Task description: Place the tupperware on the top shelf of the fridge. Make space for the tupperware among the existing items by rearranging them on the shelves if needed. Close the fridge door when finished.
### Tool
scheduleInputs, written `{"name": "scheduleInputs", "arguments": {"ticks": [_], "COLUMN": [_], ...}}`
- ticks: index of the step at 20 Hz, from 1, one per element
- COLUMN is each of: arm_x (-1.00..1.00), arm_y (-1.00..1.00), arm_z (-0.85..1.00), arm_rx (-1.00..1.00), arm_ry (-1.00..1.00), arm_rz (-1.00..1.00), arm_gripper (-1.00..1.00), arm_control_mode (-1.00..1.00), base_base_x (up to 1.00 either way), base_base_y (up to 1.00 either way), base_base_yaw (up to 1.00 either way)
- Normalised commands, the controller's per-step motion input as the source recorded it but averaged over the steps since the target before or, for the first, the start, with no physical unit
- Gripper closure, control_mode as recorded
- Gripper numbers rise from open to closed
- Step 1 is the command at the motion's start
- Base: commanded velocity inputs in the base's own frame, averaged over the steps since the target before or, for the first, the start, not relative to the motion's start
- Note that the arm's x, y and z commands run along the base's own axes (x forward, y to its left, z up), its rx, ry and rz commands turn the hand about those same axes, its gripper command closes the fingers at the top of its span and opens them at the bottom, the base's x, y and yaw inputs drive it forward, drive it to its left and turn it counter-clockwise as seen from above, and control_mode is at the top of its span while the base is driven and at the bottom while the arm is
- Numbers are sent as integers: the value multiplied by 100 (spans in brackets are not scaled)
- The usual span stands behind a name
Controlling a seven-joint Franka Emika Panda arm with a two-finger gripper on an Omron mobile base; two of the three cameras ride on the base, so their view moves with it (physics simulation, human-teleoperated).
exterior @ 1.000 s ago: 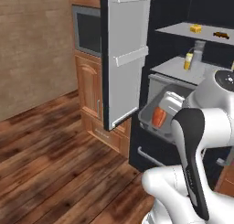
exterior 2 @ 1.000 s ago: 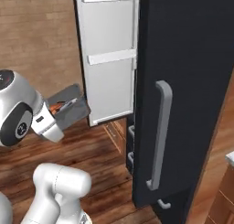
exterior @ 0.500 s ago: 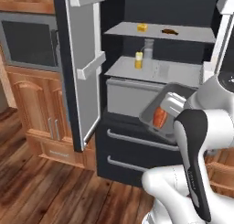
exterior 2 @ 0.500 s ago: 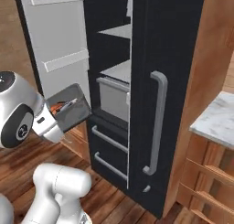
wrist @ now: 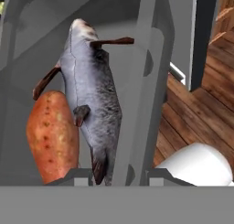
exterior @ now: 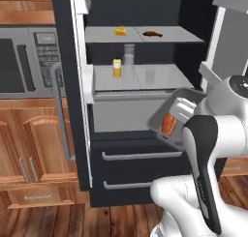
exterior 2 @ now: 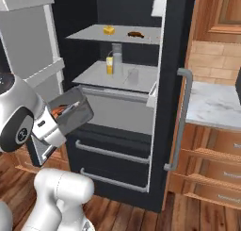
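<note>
The gripper [wrist: 112, 175] pinches one wall of the single tupperware [exterior: 175, 119], held tilted before the open fridge [exterior 2: 172, 46], whose top shelf [exterior: 169, 35] carries one cheese wedge [exterior: 120, 32] and one brown morsel [exterior: 152, 34], the lower shelf [exterior: 167, 79] one jar [exterior: 116, 68] and two glasses [exterior: 150, 75].

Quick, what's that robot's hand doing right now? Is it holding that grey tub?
Gripper: closed on the wall of the tupperware, carrying it tilted in front of the open fridge; an orange food piece and a grey fish lie inside.
</note>
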Motion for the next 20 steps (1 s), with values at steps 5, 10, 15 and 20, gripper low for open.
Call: {"name": "scheduleInputs", "arguments": {"ticks": [5,10,15,20], "arm_x": [0,0,0,0], "arm_y": [0,0,0,0], "arm_z": [0,0,0,0], "arm_rx": [0,0,0,0], "arm_ry": [0,0,0,0], "arm_rz": [0,0,0,0], "arm_gripper": [100,100,100,100], "arm_control_mode": [100,100,100,100], "base_base_x": [22,33,66,80], "base_base_y": [40,4,0,0], "base_base_yaw": [-51,-21,0,0]}}
